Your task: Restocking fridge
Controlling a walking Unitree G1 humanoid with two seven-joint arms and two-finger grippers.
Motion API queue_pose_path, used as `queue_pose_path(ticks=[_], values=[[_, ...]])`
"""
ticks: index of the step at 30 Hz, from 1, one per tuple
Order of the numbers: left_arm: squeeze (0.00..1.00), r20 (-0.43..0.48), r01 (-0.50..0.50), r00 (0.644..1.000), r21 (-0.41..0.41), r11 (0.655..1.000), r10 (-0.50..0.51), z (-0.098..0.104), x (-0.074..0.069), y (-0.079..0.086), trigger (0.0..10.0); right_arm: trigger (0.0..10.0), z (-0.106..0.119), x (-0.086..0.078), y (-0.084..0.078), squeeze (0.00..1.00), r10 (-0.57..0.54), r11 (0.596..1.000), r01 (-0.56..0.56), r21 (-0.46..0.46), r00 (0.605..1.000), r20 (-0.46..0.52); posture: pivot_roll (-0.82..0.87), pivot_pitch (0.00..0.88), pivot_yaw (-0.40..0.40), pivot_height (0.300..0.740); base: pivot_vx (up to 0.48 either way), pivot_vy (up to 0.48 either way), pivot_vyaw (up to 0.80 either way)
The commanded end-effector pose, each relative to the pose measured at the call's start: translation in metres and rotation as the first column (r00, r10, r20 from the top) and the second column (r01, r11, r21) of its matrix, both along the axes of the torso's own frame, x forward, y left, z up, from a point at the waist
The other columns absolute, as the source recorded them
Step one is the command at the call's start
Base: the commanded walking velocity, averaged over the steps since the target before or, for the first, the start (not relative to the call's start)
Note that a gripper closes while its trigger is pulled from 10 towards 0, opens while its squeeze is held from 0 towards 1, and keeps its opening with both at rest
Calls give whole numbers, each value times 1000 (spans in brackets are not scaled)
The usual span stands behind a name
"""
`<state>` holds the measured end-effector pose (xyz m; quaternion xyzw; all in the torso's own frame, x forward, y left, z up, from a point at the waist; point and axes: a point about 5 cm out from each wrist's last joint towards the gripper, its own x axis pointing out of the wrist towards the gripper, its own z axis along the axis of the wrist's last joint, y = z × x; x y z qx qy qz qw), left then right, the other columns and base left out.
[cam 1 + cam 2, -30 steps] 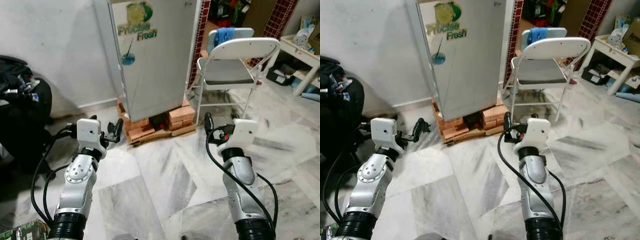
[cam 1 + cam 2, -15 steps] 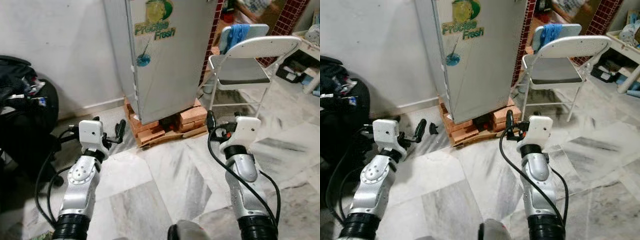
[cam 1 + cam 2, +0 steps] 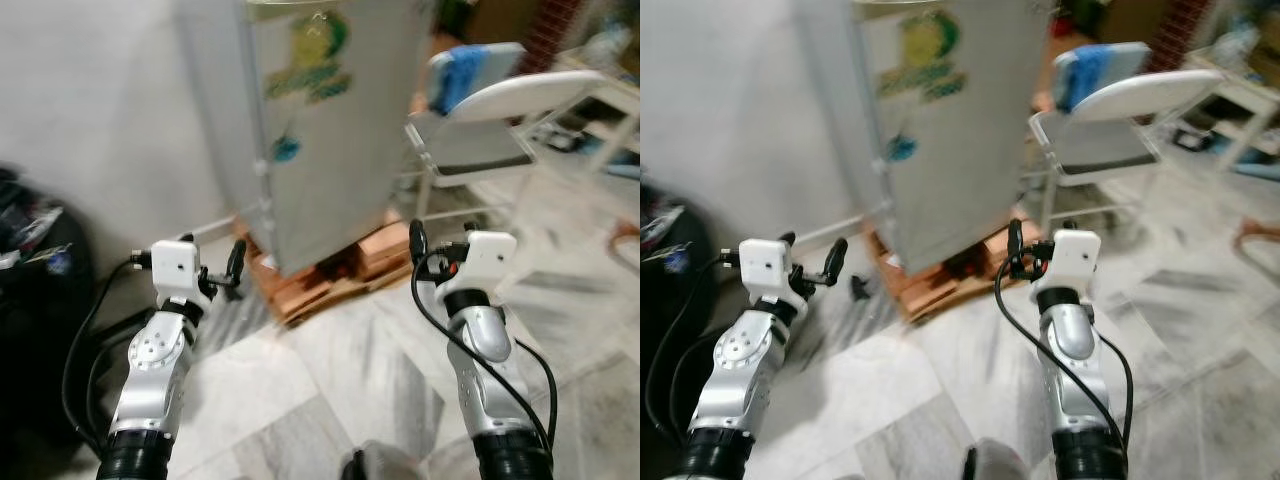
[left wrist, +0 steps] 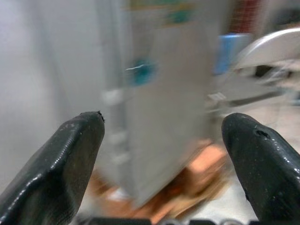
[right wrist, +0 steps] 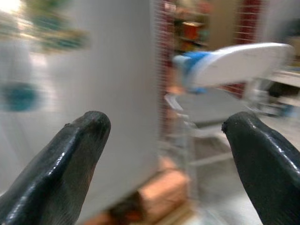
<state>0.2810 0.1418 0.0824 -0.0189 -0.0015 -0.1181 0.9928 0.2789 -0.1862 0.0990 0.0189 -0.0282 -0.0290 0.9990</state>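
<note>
1. Fridge point(image 3: 330, 130): stood ahead on bricks point(image 3: 335, 275), door seen shut.
2. Left gripper point(image 4: 164, 136), right gripper point(image 5: 164, 136): fingers spread, nothing held.
3. Progress: undeterminable; the scene suits stocking pending or completed.

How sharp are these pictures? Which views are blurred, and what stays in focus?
Left and right eye views: motion blur smears the fridge, its sticker lettering unreadable, and the folding chair; the arms look sharper. Left wrist view: the black fingers are crisp, the fridge behind them soft. Right wrist view: the fingers are sharp, while fridge and chair are streaked.
</note>
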Motion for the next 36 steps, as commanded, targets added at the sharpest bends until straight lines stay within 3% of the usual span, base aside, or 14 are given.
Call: queue_pose_path(ticks=[1,13,20,25,31,36], values=[[0,7,-36,999,27,999,36,2,-1,14,10000,10000,8,3,12,0,36,999,-36,14,999,35,-69,3,20,740,382,292,-800],[0,-3,-63,998,10,998,63,1,0,15,10000,10000,8,5,11,0,42,999,-42,9,998,36,-66,6,16,740,351,322,-800],[0,-15,-75,997,10,997,75,-1,-3,17,10000,10000,7,5,11,0,41,999,-42,8,999,31,-63,7,14,740,0,448,-130],[0,-51,-109,993,32,994,110,-11,-14,27,10000,10000,4,-4,1,0,21,999,-20,-34,1000,17,-63,6,16,740,0,478,0],[0,-102,-126,986,79,989,134,-26,-41,43,10000,10000,-8,-24,-19,0,-5,997,2,-76,999,-41,-54,11,5,740,0,480,0],[0,-117,-141,982,87,986,151,-28,-45,49,10000,10000,-14,-27,-22,0,-19,998,14,-69,997,-77,-45,16,1,740,0,480,0]])
